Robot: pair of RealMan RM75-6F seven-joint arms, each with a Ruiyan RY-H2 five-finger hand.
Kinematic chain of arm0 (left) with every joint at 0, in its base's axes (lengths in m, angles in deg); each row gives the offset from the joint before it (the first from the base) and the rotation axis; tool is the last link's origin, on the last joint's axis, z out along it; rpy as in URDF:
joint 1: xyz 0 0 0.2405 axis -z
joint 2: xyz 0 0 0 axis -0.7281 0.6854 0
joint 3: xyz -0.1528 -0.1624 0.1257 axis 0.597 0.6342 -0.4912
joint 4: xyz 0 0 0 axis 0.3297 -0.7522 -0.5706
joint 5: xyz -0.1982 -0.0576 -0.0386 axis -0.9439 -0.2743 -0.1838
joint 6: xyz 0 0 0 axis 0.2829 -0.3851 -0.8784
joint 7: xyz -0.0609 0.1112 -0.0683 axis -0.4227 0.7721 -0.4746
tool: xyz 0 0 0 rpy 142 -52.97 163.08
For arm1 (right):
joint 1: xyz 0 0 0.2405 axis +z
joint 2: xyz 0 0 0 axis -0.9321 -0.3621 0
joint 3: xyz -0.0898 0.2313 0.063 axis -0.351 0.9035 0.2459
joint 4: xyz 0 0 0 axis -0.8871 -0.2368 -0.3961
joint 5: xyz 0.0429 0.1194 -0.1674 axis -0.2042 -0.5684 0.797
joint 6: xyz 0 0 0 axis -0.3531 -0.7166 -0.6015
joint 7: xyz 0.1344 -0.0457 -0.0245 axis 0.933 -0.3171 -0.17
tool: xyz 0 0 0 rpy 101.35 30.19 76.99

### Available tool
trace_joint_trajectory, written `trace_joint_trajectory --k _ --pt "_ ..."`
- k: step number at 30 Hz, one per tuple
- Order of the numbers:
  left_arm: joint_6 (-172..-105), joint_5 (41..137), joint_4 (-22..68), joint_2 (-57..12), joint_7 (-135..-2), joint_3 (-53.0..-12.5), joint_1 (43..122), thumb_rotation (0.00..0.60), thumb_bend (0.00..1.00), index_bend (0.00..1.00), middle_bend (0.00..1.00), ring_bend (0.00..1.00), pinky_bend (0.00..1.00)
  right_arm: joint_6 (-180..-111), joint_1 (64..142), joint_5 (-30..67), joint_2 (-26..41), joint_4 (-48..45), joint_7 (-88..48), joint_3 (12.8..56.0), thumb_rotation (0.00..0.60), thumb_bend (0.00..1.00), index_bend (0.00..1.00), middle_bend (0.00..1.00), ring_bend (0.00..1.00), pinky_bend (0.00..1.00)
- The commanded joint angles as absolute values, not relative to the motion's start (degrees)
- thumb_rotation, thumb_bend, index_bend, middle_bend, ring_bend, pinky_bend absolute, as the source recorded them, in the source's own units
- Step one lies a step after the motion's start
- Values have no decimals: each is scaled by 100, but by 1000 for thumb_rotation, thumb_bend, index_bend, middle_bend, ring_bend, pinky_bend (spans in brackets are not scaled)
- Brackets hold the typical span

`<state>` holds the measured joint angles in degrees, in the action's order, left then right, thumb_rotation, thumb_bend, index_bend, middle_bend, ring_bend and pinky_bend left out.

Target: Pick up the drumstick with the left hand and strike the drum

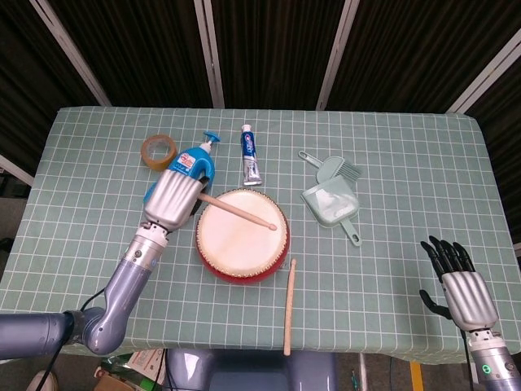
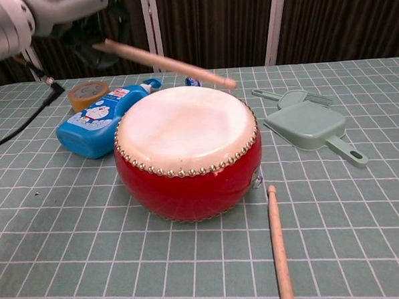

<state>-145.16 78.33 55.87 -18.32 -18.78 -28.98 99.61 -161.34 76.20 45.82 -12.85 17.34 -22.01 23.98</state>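
Head view: left hand (image 1: 172,199) holds a drumstick (image 1: 238,212) over the red drum (image 1: 242,235) at frame centre.
Largest first: the green checked surface (image 1: 407,155) carries the drum in the middle, probably set there for an easy swing; the left hand's fingers are wrapped round the stick's butt, its tip angled toward the drumhead, ready to strike. From above the tip seems on the skin; chest view shows the blurred drumstick (image 2: 165,60) just above the far rim. Only the head view shows the right hand (image 1: 462,289), lower right, fingers apart, holding nothing. A spare drumstick (image 1: 289,305) lies below the drum.
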Motion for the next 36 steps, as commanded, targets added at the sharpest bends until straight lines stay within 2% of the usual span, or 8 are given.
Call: trace_joint_trajectory --k 1,3,5,19,23,26,32,36 --pt "-14184 7581 5254 -1919 -1253 -3505 9911 600 674 780 996 1000 987 -16134 7621 4581 -1288 1739 -2191 2400 600 353 0 0 0 0" --pt "-14064 7265 5259 -1809 -592 -3746 10037 600 669 781 996 1000 987 -16134 7620 4581 -1291 1741 -2182 2400 600 354 0 0 0 0" --pt "-14106 7159 5364 -1721 -364 -3701 10137 600 667 781 995 1000 987 -16140 7616 4588 -1293 1744 -2174 2396 600 353 0 0 0 0" --pt "-15206 7380 6691 -1014 -1954 -1954 10073 600 665 780 994 1000 987 -16169 7604 4589 -1283 1749 -2164 2405 600 353 0 0 0 0" --pt "-15490 7687 6632 -1080 -2384 -1769 9982 600 664 780 994 1000 987 -16170 7603 4588 -1276 1745 -2176 2406 600 354 0 0 0 0" --pt "-15577 8138 6389 -1175 -2754 -1907 9847 600 665 780 994 1000 987 -16166 7607 4582 -1273 1749 -2192 2413 600 353 0 0 0 0" --pt "-15467 8280 5438 -1811 -3143 -2850 9342 600 665 780 994 1000 987 -16166 7601 4566 -1265 1756 -2210 2415 600 354 0 0 0 0" --pt "-14703 7352 5054 -1704 -1828 -3562 9390 600 662 780 993 1000 988 -16166 7597 4559 -1277 1763 -2184 2416 600 354 0 0 0 0"
